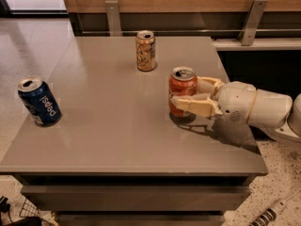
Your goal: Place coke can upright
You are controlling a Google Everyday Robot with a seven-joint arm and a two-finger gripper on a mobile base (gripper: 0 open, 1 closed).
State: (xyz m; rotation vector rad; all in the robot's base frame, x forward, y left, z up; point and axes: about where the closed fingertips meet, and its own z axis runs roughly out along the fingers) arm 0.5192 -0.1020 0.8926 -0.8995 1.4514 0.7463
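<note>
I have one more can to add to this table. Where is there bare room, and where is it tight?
Bare: the table middle between the Pepsi can and coke can, plus the front strip. Tight: the right side, where the gripper is around the coke can, and near the patterned can.

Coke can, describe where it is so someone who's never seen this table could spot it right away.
On the grey table, look to the right side, where the gripper reaches in. The coke can stands upright between its fingers, red-orange with a silver top, unlike the blue Pepsi can or the tan patterned can.

Red-orange coke can upright in gripper, table's right.
</note>
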